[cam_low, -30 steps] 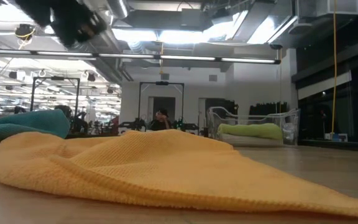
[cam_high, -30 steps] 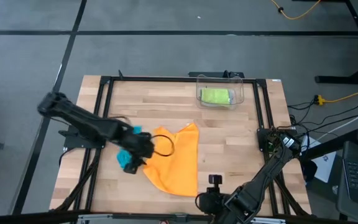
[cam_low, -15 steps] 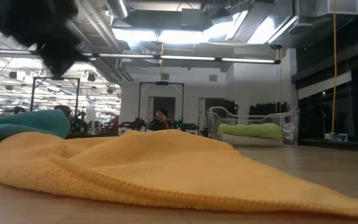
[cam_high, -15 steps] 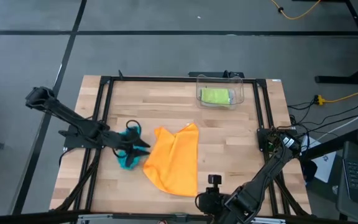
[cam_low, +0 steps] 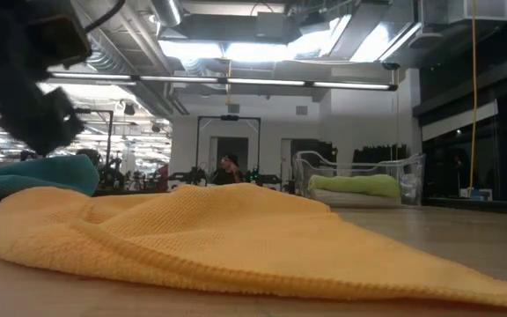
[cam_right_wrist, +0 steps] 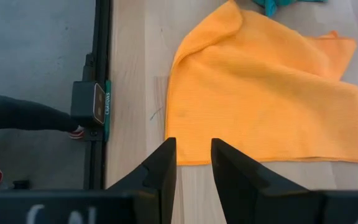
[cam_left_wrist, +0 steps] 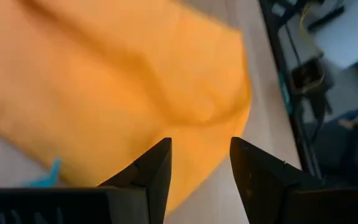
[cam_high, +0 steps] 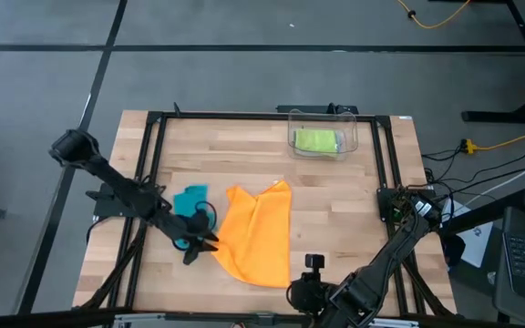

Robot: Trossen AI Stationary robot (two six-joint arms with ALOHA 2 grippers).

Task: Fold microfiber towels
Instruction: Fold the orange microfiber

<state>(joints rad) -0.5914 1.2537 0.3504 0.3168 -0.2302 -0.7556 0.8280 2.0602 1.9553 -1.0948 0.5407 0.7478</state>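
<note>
Rumpled ribbed orange towel (cam_high: 256, 232)

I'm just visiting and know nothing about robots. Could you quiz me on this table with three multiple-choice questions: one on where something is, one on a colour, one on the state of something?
1. Where is the lime green towel?
A. Inside the clear plastic bin
B. Under the orange towel
C. On the floor

2. What colour is the large towel spread mid-table?
A. Grey
B. Orange
C. Pink

3. How does the left tool stand?
A. Clamped on the teal towel
B. Out of sight
C. Open and empty, above the orange towel's edge

Answers: 1 A, the bin at the table's far edge holds it. 2 B, every view shows orange. 3 C, the left wrist view shows parted fingers with nothing between them.
</note>
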